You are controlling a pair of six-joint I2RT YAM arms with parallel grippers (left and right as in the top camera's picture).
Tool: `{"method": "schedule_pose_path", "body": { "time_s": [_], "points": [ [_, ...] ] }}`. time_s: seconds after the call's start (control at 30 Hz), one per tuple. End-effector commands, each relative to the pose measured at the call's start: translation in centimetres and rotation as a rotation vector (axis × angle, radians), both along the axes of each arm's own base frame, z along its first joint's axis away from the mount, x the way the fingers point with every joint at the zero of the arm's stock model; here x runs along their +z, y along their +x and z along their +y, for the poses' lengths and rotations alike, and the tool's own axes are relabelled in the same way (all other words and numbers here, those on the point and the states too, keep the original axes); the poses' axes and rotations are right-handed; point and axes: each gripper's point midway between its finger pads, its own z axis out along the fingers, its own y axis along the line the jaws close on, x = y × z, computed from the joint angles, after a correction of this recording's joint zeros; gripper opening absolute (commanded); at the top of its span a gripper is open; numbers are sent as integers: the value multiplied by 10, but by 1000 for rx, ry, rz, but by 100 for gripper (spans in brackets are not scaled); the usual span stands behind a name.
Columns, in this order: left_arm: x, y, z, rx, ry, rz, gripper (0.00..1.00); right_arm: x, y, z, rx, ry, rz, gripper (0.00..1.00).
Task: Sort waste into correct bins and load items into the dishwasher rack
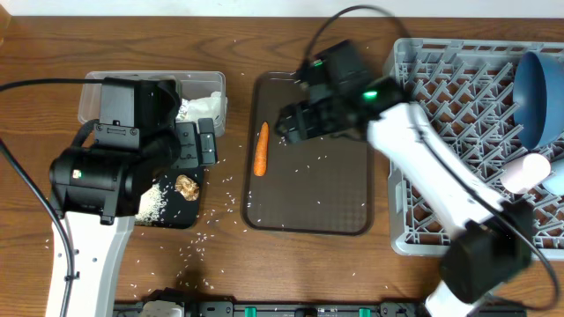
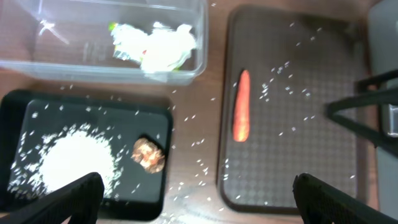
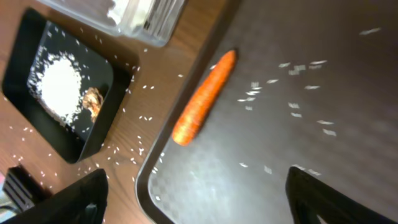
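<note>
1. My right hand [image 1: 291, 119] hangs over the brown serving tray [image 1: 326, 194]. Its fingers [image 3: 68, 199] are spread wide with nothing between them.
2. The small orange carrot [image 3: 204, 106] lies flat on that tray, close to the tray's left rim. Scattered rice grains [image 3: 298, 65] lie just beside it. As I judge it, picking up the carrot is the step in hand.
3. In my wrist view the carrot runs diagonally and sits ahead of my fingertips, not between them. I should move forward and turn the wrist so the fingers close across its narrow width.
4. I would aim near the thicker middle, since the tapered tip could squirt out.
5. The tray rim is near, so the finger on that side needs room to come down inside it, not on it.
6. I should lower until the tips almost touch the tray, then close gently; the carrot is round and could roll.
7. The black tray [image 1: 189, 216] holds the white rice [image 2: 74, 158] and the brown food lump [image 2: 149, 154], so I judge the carrot belongs there and not in the clear tub [image 1: 88, 97].
8. My left hand [image 1: 198, 141] is open and empty above that black tray, so it may need to move clear.
</note>
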Motion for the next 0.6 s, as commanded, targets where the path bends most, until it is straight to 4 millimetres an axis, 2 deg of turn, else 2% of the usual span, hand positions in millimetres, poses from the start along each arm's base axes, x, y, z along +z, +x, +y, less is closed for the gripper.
{"method": "schedule_pose_path", "body": {
  "time_s": [0.0, 0.07, 0.13, 0.2, 0.27, 0.4, 0.57],
  "points": [
    [-2, -3, 10, 19, 31, 17, 98, -31, -10, 29, 7, -13, 71, 82],
    [-3, -5, 12, 23, 32, 26, 98, -52, -9, 37, -12, -58, 79, 84],
    [-4, -6, 10, 19, 28, 35, 98, -68, -3, 27, -97, -143, 74, 89],
    [-11, -6, 8, 9, 28, 57, 100, -72, 5, 14, -156, -190, 58, 91],
    [-22, -5, 6, -4, 37, 93, 96, -67, 14, 4, -184, -197, 35, 91],
    [-51, -3, 1, -18, 32, 186, 86, -29, 25, -20, -192, -142, -8, 85],
    [-83, 10, -34, -139, -46, 253, 81, 57, 31, -72, -235, -80, -183, 85]
  ]
}}
